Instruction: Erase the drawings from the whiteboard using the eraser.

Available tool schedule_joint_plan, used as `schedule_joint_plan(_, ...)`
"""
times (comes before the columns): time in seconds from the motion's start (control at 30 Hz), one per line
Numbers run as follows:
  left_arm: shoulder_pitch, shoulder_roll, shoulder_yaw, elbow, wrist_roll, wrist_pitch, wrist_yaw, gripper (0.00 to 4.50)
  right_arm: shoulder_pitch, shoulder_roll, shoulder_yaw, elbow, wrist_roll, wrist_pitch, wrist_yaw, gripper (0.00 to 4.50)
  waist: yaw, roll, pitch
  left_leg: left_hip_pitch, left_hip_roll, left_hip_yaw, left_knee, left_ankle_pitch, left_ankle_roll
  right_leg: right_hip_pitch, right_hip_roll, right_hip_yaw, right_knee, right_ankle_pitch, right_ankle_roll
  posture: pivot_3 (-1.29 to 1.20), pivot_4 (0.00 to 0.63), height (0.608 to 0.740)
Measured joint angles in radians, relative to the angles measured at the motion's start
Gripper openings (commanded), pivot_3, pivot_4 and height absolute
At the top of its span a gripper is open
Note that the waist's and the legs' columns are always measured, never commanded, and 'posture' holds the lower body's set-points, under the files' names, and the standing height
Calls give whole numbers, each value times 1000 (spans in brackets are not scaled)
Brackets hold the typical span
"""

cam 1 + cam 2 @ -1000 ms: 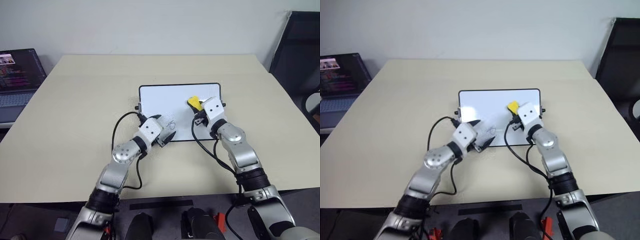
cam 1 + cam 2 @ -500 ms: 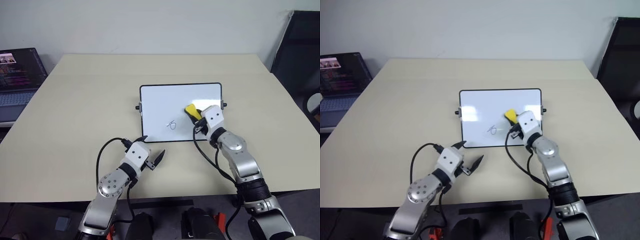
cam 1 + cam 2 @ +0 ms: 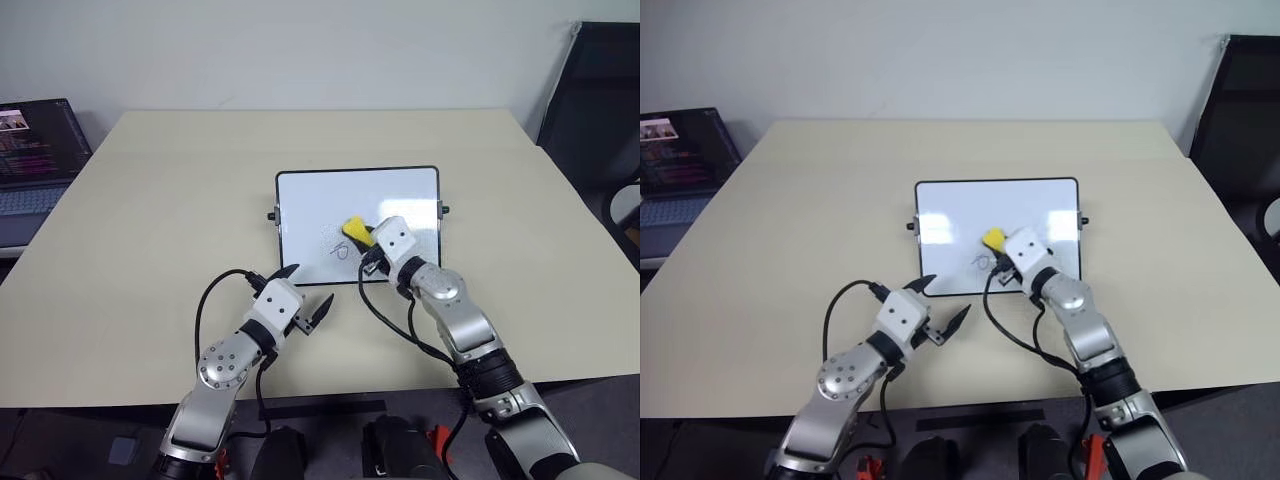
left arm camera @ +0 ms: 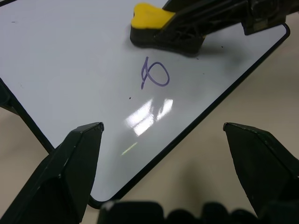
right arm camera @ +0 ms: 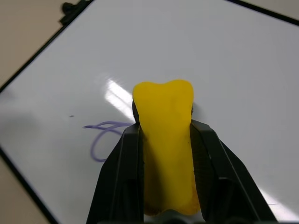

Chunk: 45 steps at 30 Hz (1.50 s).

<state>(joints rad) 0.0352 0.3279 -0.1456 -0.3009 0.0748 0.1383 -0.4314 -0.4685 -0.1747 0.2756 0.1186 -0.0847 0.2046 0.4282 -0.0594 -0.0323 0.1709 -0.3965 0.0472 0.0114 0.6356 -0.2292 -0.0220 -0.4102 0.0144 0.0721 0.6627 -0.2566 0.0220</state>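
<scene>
Just beside the loop doodle [image 5: 100, 140], eraser [image 5: 166, 154] clamped in right gripper [image 3: 372, 243].

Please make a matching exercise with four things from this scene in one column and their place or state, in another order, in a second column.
1. eraser
2. loop doodle
3. left gripper
4. laptop

A. open, above the table in front of the whiteboard
B. beside the table, at its left
C. clamped in the right gripper
D. drawn on the board, next to the eraser

Pairs: 1-C, 2-D, 3-A, 4-B
</scene>
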Motion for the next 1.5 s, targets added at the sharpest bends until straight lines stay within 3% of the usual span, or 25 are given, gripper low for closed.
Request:
schedule_joint_plan(0.3, 56, 21, 32, -30, 0, 11, 1, 4500, 50, 8, 39, -21, 34, 32, 92, 1072, 1, 0, 0, 0, 0, -1, 0, 0, 0, 0, 0, 0, 0, -1, -1, 0, 150, 740)
schedule_joint_plan(0.67, 66, 32, 36, -45, -1, 30, -3, 4500, -97, 26, -67, 127, -20, -129, -132, 1072, 3, 0, 0, -2, 0, 0, 0, 0, 0, -1, 0, 0, -1, 0, 1, 0, 150, 740)
schedule_joint_plan(1.07, 59, 41, 41, -47, -15, 35, -15, 4500, 42, 38, 118, 36, 25, -46, 117, 1072, 3, 0, 1, -3, 0, -4, -6, 0, 0, -4, 0, -1, 1, -2, -2, 0, 150, 740)
schedule_joint_plan(1.5, 31, 41, 44, -46, -18, 38, -17, 4500, -23, 3, -144, 24, 50, -76, -63, 1072, 9, 0, 1, -4, -1, -1, -6, 0, 0, -4, 0, -1, 0, -1, 1, 0, 150, 740)
